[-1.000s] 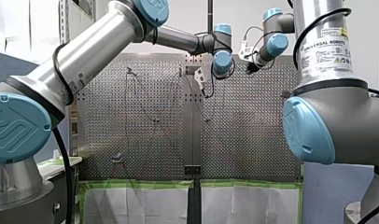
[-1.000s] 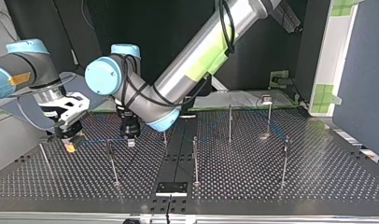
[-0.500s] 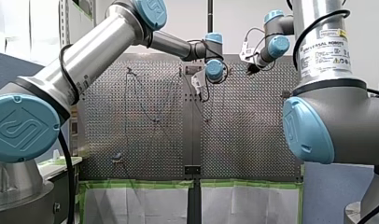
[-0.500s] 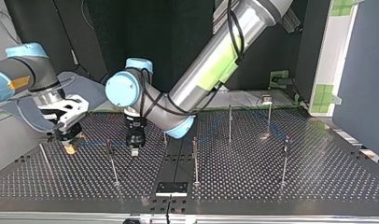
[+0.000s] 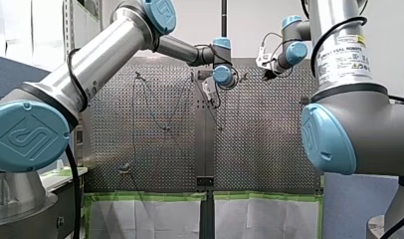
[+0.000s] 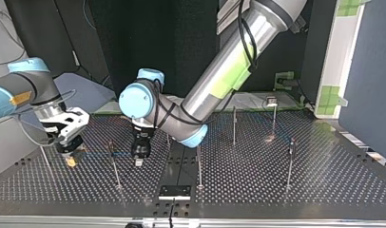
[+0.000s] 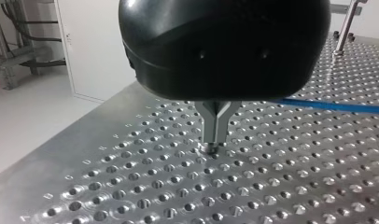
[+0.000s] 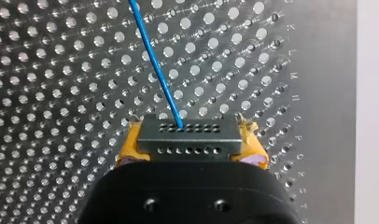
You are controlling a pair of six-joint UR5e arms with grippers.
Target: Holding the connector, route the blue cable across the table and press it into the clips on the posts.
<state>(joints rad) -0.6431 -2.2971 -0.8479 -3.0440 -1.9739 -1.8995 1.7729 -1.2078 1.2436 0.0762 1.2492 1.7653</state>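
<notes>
The right claw (image 8: 191,144) was clamped on the connector (image 8: 187,127), a small grey block with rows of pin holes, held flat between its yellow pads (image 8: 128,148). From the block's far face the blue cable (image 8: 155,60) ran out ahead of the claw, slanting toward eleven o'clock with the claw taken as pointing at twelve, just above the perforated table (image 8: 61,93).

In the top view this claw (image 6: 67,142) sat at about nine o'clock on the table. The cable (image 6: 98,153) stretched from it toward three o'clock, past a thin post (image 6: 114,166), to the left claw (image 6: 139,154). That left claw (image 7: 214,140) had its metal fingers (image 7: 210,126) pinched together, with nothing seen between them and the tips at or just above the table. The cable (image 7: 327,106) passed close beside them at about two o'clock.

The cable looked thin, light and limp. It would probably sag or wander unless kept lightly taut, and it offered little stiffness to push with. The connector was the one rigid part, so it was the sensible place to hold. A hard pull could strain the point where the wire enters the block. Pressing the cable into a clip would likely need contact right beside that clip.
</notes>
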